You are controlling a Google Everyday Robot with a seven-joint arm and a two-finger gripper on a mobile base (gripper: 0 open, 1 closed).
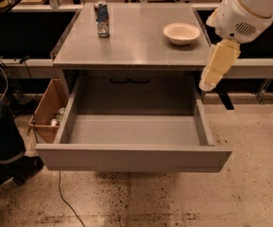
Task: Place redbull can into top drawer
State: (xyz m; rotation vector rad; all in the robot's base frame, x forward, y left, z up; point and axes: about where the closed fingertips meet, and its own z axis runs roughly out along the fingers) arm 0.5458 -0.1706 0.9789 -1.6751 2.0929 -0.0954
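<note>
The redbull can [101, 19], silver and blue, stands upright at the back left of the grey cabinet top [136, 51]. The top drawer [131, 158] is pulled wide open below it, and its grey inside is bare. My gripper [215, 66], a cream part hanging from the white arm [242, 13], is at the cabinet's right edge. It is above the drawer's right side wall, far right of the can and just right of the bowl. It holds nothing that I can see.
A cream round bowl [181, 33] sits at the back right of the cabinet top. A brown cardboard box [47, 111] with small items stands on the floor left of the drawer. A person's leg and shoe [6, 143] are at the far left. A cable [66, 200] lies on the floor.
</note>
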